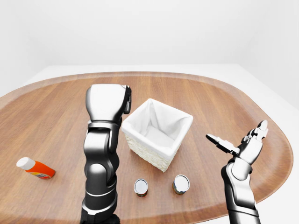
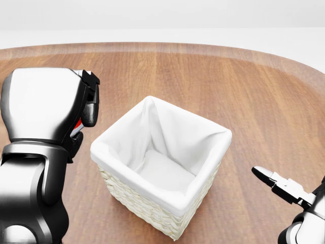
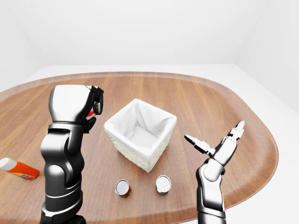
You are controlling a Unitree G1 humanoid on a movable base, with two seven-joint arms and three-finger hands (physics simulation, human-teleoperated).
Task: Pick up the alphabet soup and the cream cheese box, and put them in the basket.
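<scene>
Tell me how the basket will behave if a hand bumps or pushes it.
The basket looks woven and empty, so it is probably light and would slide on the smooth table rather than resist. It is broad and squat with a flat base, so tipping seems unlikely. Its white cloth liner looks soft and would likely crumple if fingers snag it.

The basket stands open-topped between the arms; bare table surrounds it, two cans lying below it.
</scene>
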